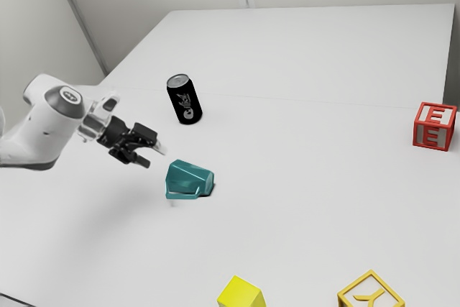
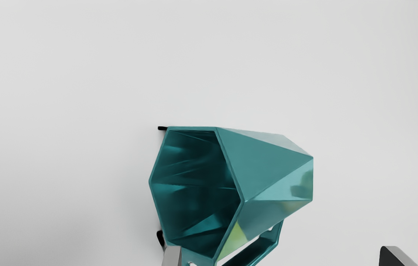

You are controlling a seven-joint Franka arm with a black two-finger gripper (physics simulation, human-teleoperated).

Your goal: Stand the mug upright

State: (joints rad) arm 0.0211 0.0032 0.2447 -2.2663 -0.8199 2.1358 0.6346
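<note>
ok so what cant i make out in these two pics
Mug's side against the table: both views, hidden by the mug itself
Mug's handle: wrist view, cut off by the bottom edge
Pincer, upper part: wrist view, bottom edge
Yellow block and yellow-framed block, lower parts: exterior view, bottom edge
Arm's base: exterior view, left edge

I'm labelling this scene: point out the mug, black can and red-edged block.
Mug [image 2: 249,166]: wrist view, outer side wall.
Black can [image 1: 185,101]: exterior view, side wall.
Red-edged block [image 1: 433,135]: exterior view, front face.
</note>
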